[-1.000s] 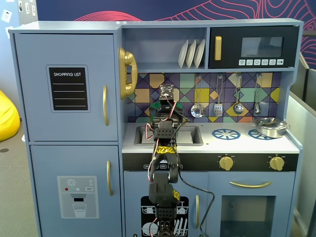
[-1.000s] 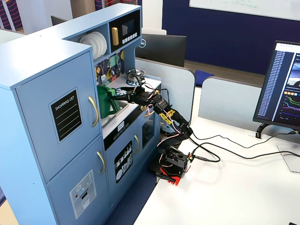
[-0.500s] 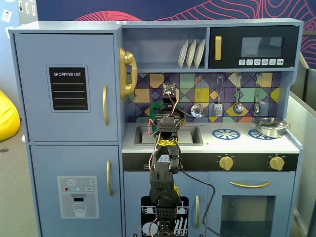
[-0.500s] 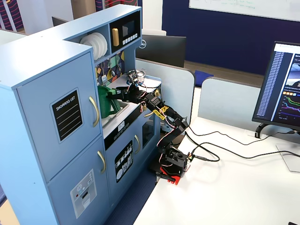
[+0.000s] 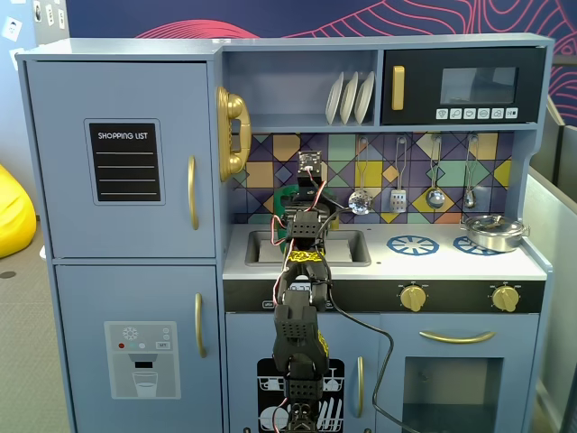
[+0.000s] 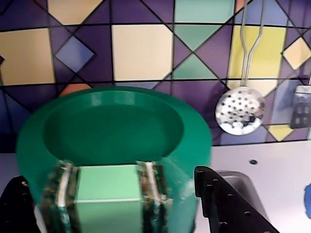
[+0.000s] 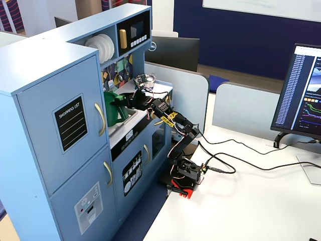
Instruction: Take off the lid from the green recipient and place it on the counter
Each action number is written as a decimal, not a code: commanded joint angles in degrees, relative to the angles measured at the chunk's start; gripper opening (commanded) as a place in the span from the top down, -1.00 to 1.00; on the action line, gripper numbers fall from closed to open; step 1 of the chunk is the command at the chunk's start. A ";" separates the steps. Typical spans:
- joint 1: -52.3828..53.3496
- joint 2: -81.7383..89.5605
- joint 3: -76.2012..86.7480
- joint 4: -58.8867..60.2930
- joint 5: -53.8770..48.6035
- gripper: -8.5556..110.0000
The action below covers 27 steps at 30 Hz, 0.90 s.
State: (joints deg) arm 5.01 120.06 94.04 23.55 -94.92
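My black two-finger gripper (image 6: 116, 204) stands with its jaws apart, one on each side of the tall green plastic container (image 6: 175, 194), level with the ribbed strip on its front. The flat round green plastic lid (image 6: 114, 128) sits on top of that container. The container stands in the steel sink (image 5: 347, 248).

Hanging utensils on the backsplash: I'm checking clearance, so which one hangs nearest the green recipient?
The perforated skimmer, round and full of holes, just right of the green recipient in the wrist view.
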 commanded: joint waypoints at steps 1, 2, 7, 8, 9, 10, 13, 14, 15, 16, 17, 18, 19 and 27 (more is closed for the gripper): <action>-0.97 0.18 -4.22 -0.53 0.79 0.30; -1.23 0.26 -4.22 0.18 0.79 0.38; -3.43 1.67 -4.31 5.10 2.37 0.86; -3.60 1.76 -4.22 5.45 2.37 0.86; -3.78 1.85 -4.13 5.45 2.46 0.86; -3.96 1.85 -4.13 5.45 2.46 0.86; -4.22 1.85 -4.22 4.57 2.37 0.86; -4.22 1.85 -4.22 3.87 1.93 0.86; -4.22 1.76 -4.39 2.81 1.41 0.86; -4.13 1.58 -4.83 1.49 0.88 0.86; -4.13 1.23 -5.54 0.44 0.35 0.86; -3.96 0.97 -6.42 -0.35 -0.62 0.86; -3.87 0.79 -7.21 -1.32 -1.67 0.86; -1.85 2.02 -9.14 -1.93 -3.25 0.86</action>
State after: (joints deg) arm 1.14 120.06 89.38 22.85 -97.47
